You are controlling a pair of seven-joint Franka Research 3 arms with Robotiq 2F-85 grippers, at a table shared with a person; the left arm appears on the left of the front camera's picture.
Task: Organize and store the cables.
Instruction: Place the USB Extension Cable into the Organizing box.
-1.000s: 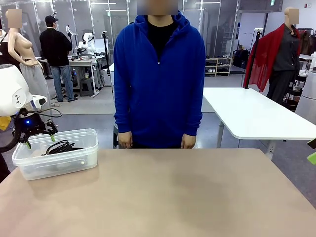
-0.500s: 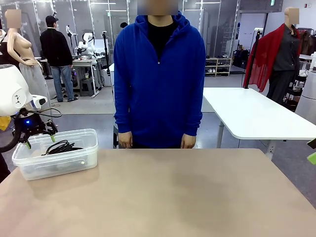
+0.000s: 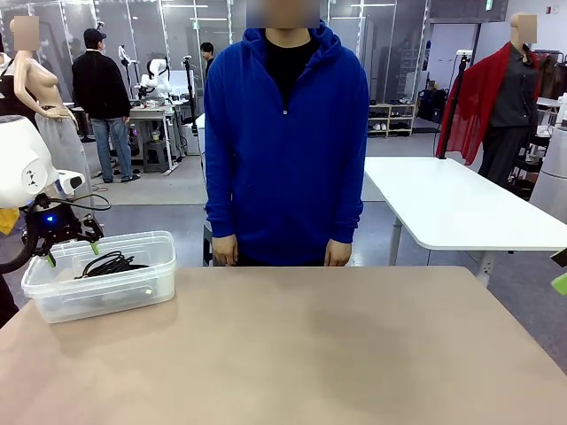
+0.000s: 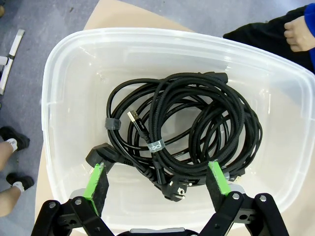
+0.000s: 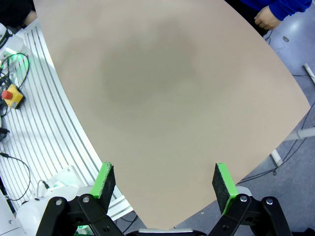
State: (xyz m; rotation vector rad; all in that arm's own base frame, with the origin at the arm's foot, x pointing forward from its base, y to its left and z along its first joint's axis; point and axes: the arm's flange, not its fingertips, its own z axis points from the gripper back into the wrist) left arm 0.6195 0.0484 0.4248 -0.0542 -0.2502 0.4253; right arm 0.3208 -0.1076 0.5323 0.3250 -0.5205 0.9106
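Front view showed a clear plastic box (image 3: 99, 283) that sat on the left side of the tan table (image 3: 301, 345). The cables (image 3: 108, 263) lay inside the box as a black bundle. The left gripper (image 3: 69, 249) hung just above the back left corner of the box, and its two fingers were spread apart with nothing between them. A person in a blue hoodie (image 3: 285, 142) stood at the far side of the table with both hands down by the table edge.

From the left wrist view, the left gripper (image 4: 157, 179) looked straight down into the box (image 4: 64, 88). The cables (image 4: 187, 132) were wound in round loops that lay on top of each other on the bottom of the box. Small plugs stuck out near the middle and the lower part of the pile.

From the right wrist view, the right gripper (image 5: 165, 182) was wide open too and held nothing. It hung over a bare part of the table (image 5: 162, 88), near the edge.
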